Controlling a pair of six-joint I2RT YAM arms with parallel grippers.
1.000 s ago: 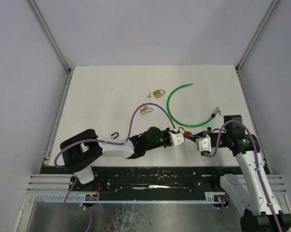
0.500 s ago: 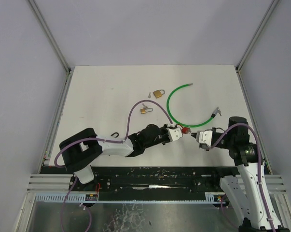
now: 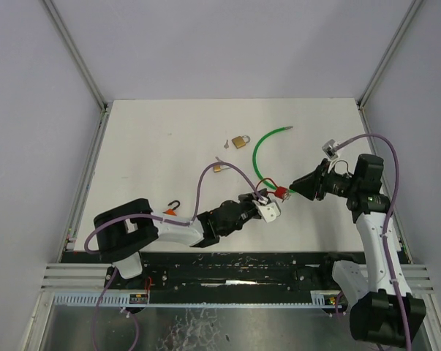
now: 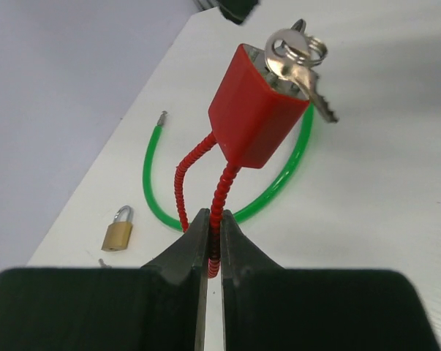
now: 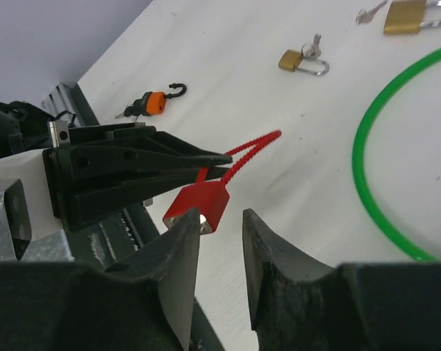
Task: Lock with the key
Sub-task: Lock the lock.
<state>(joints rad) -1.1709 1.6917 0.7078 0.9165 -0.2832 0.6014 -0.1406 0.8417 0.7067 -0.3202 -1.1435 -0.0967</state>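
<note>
A red lock with a red beaded cable hangs in the air above the table. A silver key on a ring sticks out of its far end. My left gripper is shut on the cable just below the lock body. In the top view the lock sits between my left gripper and my right gripper. The right gripper stands open just short of the lock, nothing between its fingers. Its left finger hides most of the key there.
A green cable loop lies on the table behind the lock. Two brass padlocks lie farther back left. A small orange and black lock lies near the left arm. Walls enclose the table on three sides.
The right gripper has opened, and its arm has swung back. The left gripper still holds the cable and has shifted slightly.
</note>
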